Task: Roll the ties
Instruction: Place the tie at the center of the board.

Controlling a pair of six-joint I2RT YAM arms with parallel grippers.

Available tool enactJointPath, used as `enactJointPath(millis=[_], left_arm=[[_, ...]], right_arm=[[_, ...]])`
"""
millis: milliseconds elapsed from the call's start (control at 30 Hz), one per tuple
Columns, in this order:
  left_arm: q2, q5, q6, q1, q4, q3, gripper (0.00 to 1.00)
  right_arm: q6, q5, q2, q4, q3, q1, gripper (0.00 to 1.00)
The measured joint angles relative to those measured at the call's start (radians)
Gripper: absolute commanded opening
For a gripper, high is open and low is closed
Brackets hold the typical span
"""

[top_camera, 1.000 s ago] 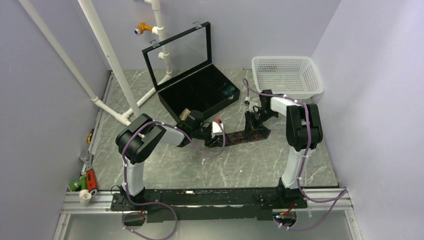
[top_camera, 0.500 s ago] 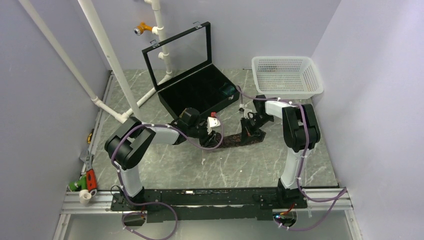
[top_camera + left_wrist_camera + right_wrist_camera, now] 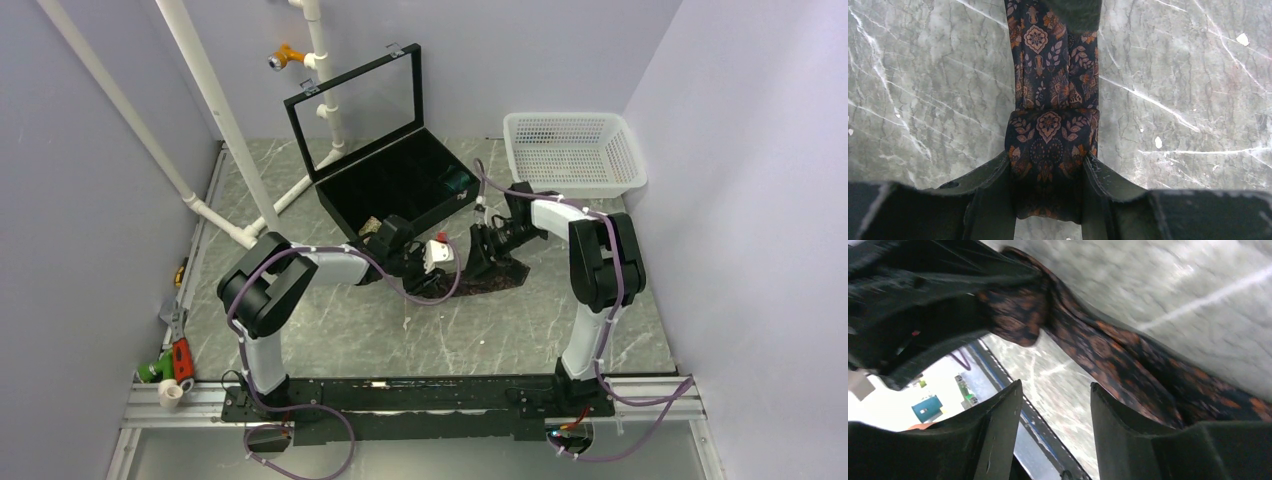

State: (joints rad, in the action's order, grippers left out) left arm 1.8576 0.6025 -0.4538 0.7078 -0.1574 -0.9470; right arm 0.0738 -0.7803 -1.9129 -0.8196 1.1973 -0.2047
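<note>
The dark patterned tie [image 3: 1053, 80] lies on the desk [image 3: 330, 320], just in front of the black case [image 3: 400, 180]. The left pincer [image 3: 1047, 157] is clamped on its rolled end, likely so the coil cannot spring loose. The right pincer [image 3: 1055, 387], fingers apart and gripping nothing, is moving above the flat stretch towards the rolled end.

Open black case [image 3: 392, 188], white basket [image 3: 578, 150]
</note>
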Motion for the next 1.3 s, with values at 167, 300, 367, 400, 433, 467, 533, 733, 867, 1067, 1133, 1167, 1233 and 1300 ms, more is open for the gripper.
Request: enactJointPath(millis=[167, 300, 367, 400, 433, 467, 533, 733, 867, 1067, 1133, 1167, 1233, 1300], left_arm=[[0.000, -0.021, -0.017, 0.011, 0.009, -0.005, 0.31], [0.000, -0.026, -0.024, 0.015, 0.010, -0.006, 0.31], [0.000, -0.026, -0.025, 0.015, 0.010, -0.006, 0.32], [0.000, -0.026, -0.025, 0.015, 0.010, -0.006, 0.32], [0.000, -0.026, -0.026, 0.015, 0.012, -0.006, 0.33], [0.000, -0.027, -0.028, 0.016, 0.016, -0.008, 0.34], [0.000, -0.029, -0.031, 0.017, 0.022, -0.011, 0.34], [0.003, -0.032, -0.037, 0.018, 0.036, -0.019, 0.35], [0.003, -0.032, -0.040, 0.018, 0.036, -0.019, 0.35], [0.003, -0.031, -0.043, 0.018, 0.037, -0.019, 0.37], [0.003, -0.031, -0.043, 0.018, 0.037, -0.019, 0.41], [0.004, -0.031, -0.043, 0.019, 0.036, -0.019, 0.48], [0.004, -0.030, -0.043, 0.019, 0.035, -0.019, 0.64], [0.007, -0.024, -0.041, 0.018, 0.030, -0.019, 0.72]], right_arm=[[-0.112, -0.103, 0.007, 0.095, 0.012, -0.053, 0.55], [-0.179, -0.151, -0.024, 0.156, 0.031, -0.105, 0.48], [-0.198, -0.162, -0.052, 0.184, 0.041, -0.117, 0.39], [-0.205, -0.164, -0.068, 0.192, 0.046, -0.119, 0.36], [-0.206, -0.164, -0.080, 0.194, 0.050, -0.120, 0.36], [-0.207, -0.163, -0.094, 0.195, 0.055, -0.120, 0.35], [-0.206, -0.163, -0.120, 0.193, 0.061, -0.122, 0.38], [-0.188, -0.152, -0.131, 0.181, 0.067, -0.122, 0.51], [-0.192, -0.171, -0.131, 0.193, 0.059, -0.123, 0.49], [-0.200, -0.211, -0.131, 0.220, 0.036, -0.131, 0.21], [-0.191, -0.221, -0.131, 0.220, 0.036, -0.131, 0.00], [-0.182, -0.223, -0.131, 0.219, 0.037, -0.131, 0.00], [-0.173, -0.217, -0.131, 0.212, 0.038, -0.130, 0.00], [-0.166, -0.203, -0.132, 0.200, 0.038, -0.124, 0.00]])
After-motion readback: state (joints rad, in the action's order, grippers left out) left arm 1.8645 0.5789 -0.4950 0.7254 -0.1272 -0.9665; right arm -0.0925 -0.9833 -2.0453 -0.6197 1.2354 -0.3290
